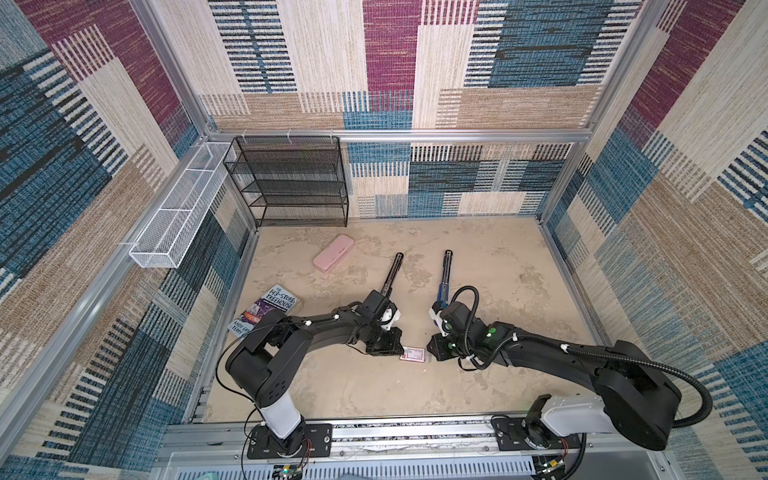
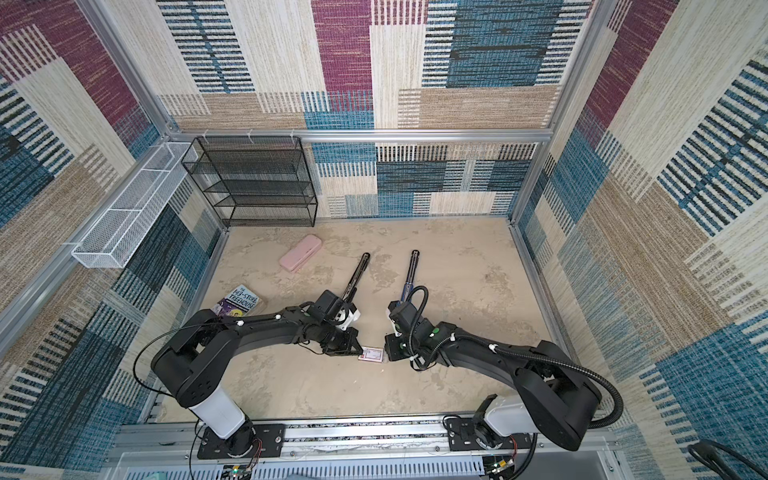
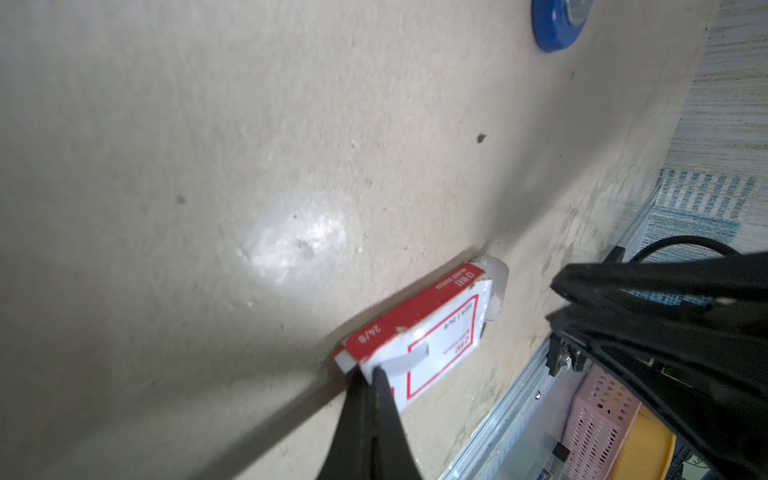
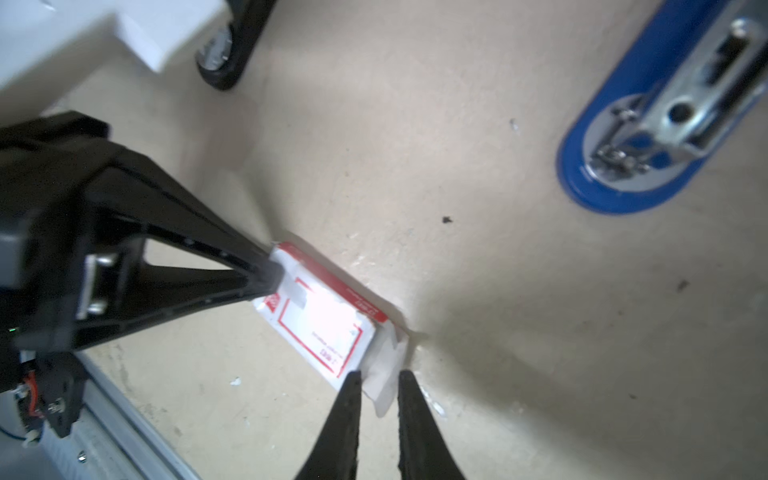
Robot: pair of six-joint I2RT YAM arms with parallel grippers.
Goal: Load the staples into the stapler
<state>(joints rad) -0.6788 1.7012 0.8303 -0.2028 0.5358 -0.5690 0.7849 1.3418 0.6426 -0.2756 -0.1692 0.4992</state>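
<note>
Opening the staple box is the step in hand, by my reading. In both top views the staple box (image 1: 413, 354) (image 2: 372, 354) lies flat on the table (image 1: 498, 299) towards its front edge, between the left gripper (image 1: 400, 351) and the right gripper (image 1: 430, 351), with the stapler (image 1: 445, 274) lying beyond them. From the left wrist, the left gripper (image 3: 375, 374) has its jaws together, pinching a corner at one end of the staple box (image 3: 440, 332), and the flap (image 3: 496, 286) at the far end stands open. From the right wrist, the right gripper (image 4: 379, 384) has its jaws a little apart, straddling that loose white flap (image 4: 384, 374); whether the pads touch it I cannot tell. The stapler (image 4: 648, 137) shows its blue base and bare metal channel off to one side. No staple strip is visible outside the card. The next move, I judge, calls for the left to steady the staple box while the right reaches into the open end and draws out a strip without crushing the card.
</note>
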